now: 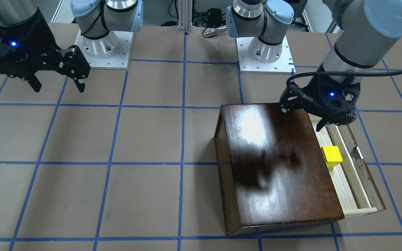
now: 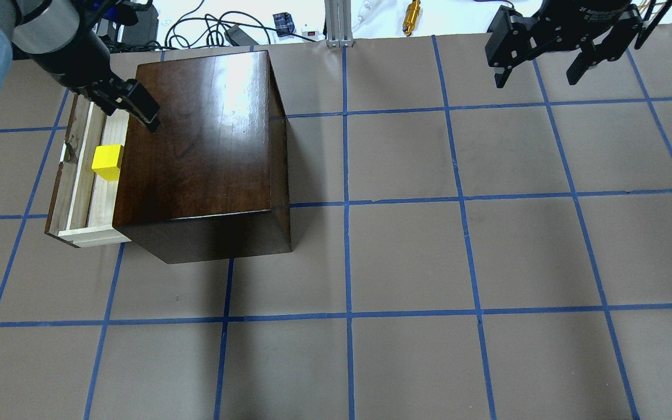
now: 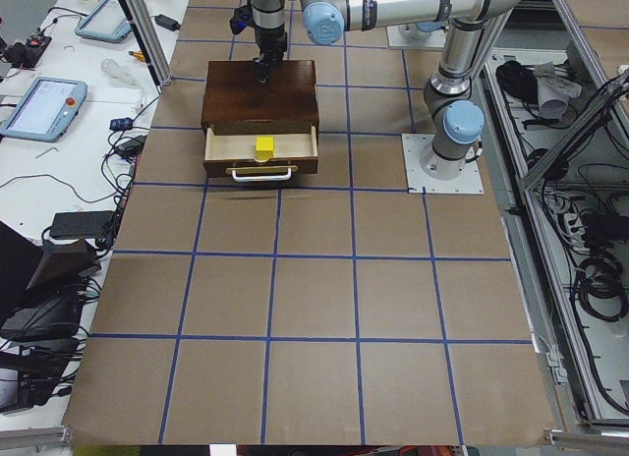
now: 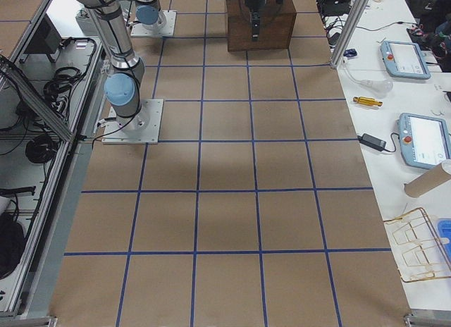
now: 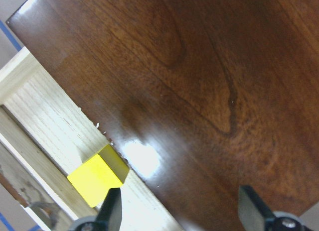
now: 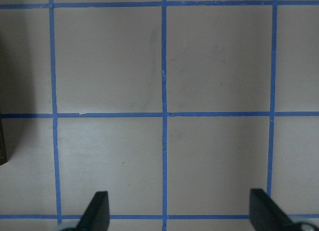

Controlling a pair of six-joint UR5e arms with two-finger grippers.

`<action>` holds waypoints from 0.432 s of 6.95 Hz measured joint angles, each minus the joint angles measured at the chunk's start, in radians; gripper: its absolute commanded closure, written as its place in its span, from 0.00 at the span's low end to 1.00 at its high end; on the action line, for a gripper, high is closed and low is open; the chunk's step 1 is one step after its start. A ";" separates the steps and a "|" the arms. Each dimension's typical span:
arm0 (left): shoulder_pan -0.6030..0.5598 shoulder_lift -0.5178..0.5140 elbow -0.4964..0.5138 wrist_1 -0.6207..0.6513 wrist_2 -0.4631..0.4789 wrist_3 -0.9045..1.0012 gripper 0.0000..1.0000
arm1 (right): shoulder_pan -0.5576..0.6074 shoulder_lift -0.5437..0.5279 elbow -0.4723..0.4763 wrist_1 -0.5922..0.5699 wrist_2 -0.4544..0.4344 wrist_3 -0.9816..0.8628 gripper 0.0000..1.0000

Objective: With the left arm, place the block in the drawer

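The yellow block [image 1: 332, 156] lies in the open drawer [image 1: 342, 190], pulled out of the dark-brown cabinet [image 1: 277, 167]. It also shows in the overhead view [image 2: 107, 161], the exterior left view [image 3: 263, 145] and the left wrist view [image 5: 97, 178]. My left gripper [image 1: 302, 118] is open and empty. It hangs above the cabinet top's edge by the drawer [image 2: 102, 201], apart from the block. In the left wrist view the left gripper [image 5: 182, 211] has its fingers spread across the cabinet top's edge. My right gripper [image 1: 59, 87] is open and empty, far away over bare table [image 6: 182, 211].
The two arm bases [image 1: 103, 45] [image 1: 263, 52] stand at the robot's side of the table. Blue tape lines [image 2: 345, 204] grid the brown table. Cables and small devices [image 2: 237, 32] lie beyond the table's far edge. Tablets [image 4: 423, 140] rest on a side bench.
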 measured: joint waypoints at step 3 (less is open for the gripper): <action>-0.092 0.031 0.049 -0.024 0.001 -0.350 0.05 | 0.000 0.000 0.000 0.000 0.000 0.000 0.00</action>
